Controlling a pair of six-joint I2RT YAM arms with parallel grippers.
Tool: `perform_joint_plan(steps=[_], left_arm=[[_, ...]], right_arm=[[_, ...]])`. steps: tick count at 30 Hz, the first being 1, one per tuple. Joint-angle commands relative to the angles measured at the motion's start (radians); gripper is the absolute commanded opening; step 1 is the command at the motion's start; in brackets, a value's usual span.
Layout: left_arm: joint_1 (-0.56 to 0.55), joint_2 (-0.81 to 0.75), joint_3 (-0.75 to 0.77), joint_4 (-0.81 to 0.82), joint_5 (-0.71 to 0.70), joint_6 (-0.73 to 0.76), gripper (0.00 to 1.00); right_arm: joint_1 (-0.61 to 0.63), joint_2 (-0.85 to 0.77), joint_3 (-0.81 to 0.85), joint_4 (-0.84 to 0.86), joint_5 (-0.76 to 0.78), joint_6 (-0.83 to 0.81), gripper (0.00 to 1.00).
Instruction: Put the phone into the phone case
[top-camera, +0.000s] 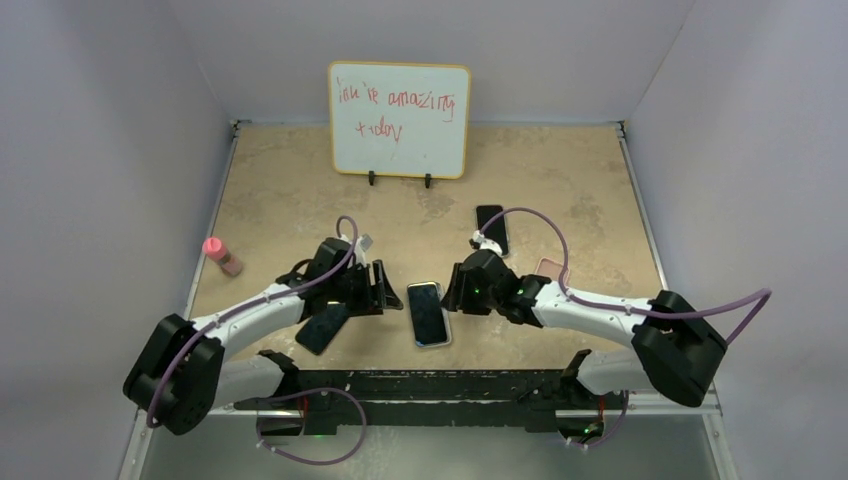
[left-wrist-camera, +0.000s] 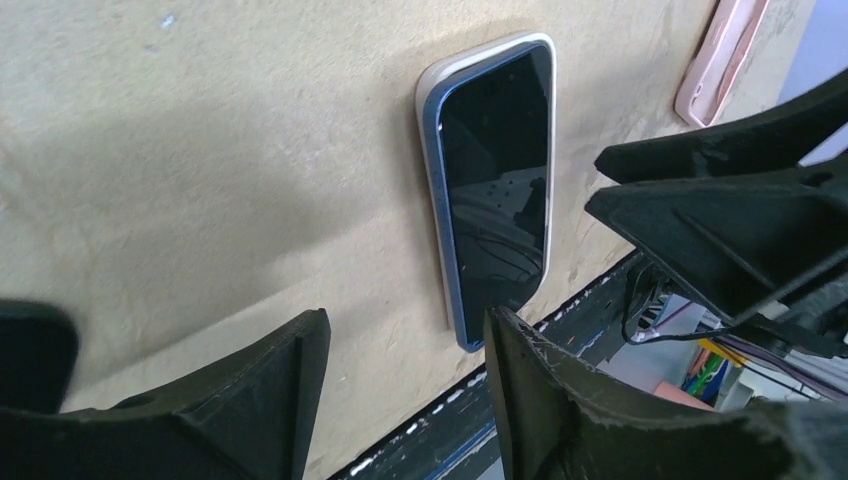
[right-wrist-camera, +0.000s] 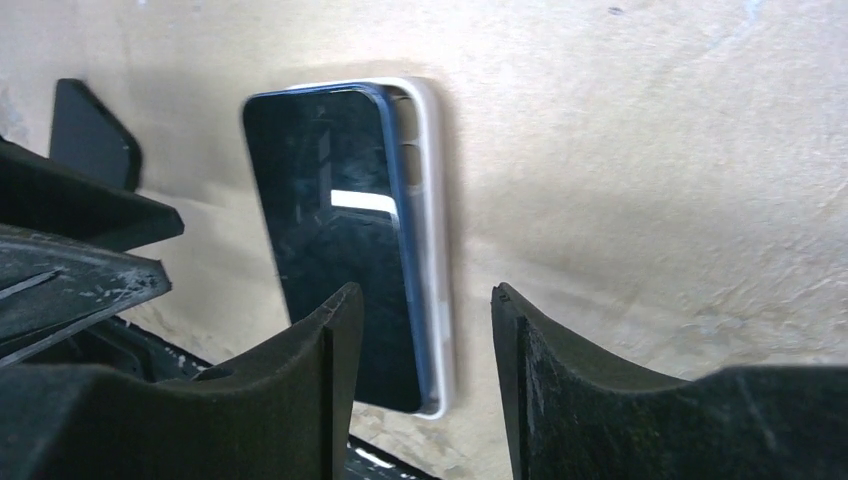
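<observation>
The phone (top-camera: 428, 315), dark-screened with a blue edge, lies face up in the white phone case (top-camera: 445, 335) at the table's middle front. In the right wrist view the phone (right-wrist-camera: 320, 230) has its blue side standing a little above the case's white rim (right-wrist-camera: 432, 200). My left gripper (top-camera: 385, 290) hovers just left of the phone. It (left-wrist-camera: 405, 335) is open and holds nothing, with the phone's (left-wrist-camera: 495, 180) near corner by its right finger. My right gripper (top-camera: 452, 290) is just right of the phone. It (right-wrist-camera: 425, 305) is open, over the phone's right edge.
A second dark phone (top-camera: 322, 328) lies under the left arm. A black phone (top-camera: 491, 229) and a pink case (top-camera: 548, 268) lie behind the right arm. A pink-capped bottle (top-camera: 222, 256) stands at the left wall. A whiteboard (top-camera: 399, 120) stands at the back.
</observation>
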Motion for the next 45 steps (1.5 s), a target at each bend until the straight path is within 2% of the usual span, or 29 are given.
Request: perform_joint_plan(steps=[1,7,17,20,25,29,36,39,44,45], left_arm=[[-0.038,0.067,0.015,0.153,-0.009,-0.038,0.59],[-0.056,0.188,0.052,0.247,-0.023,-0.069,0.55],[-0.183,0.326,0.121,0.270,-0.063,-0.111,0.48],[-0.221,0.350,0.148,0.238,-0.095,-0.126,0.36],[-0.260,0.333,0.169,0.213,-0.125,-0.170,0.22],[-0.265,0.336,0.189,0.191,-0.119,-0.191,0.17],[-0.274,0.378,0.173,0.226,-0.101,-0.224,0.15],[-0.282,0.371,0.173,0.248,-0.088,-0.230,0.17],[-0.282,0.305,0.195,0.111,-0.152,-0.190,0.39],[-0.282,0.293,0.194,0.097,-0.165,-0.185,0.41]], right_arm=[[-0.052,-0.011,-0.066,0.137,-0.126,-0.039,0.50],[-0.077,0.027,-0.079,0.192,-0.188,-0.054,0.45],[-0.111,0.085,-0.101,0.258,-0.191,-0.066,0.37],[-0.122,0.111,-0.098,0.288,-0.218,-0.066,0.35],[-0.125,0.142,-0.098,0.322,-0.255,-0.060,0.32],[-0.124,0.137,-0.132,0.382,-0.275,-0.021,0.28],[-0.125,0.130,-0.209,0.512,-0.303,0.067,0.25],[-0.124,0.124,-0.222,0.515,-0.309,0.081,0.25],[-0.125,0.032,-0.230,0.384,-0.235,0.071,0.27],[-0.125,0.008,-0.232,0.354,-0.219,0.064,0.29]])
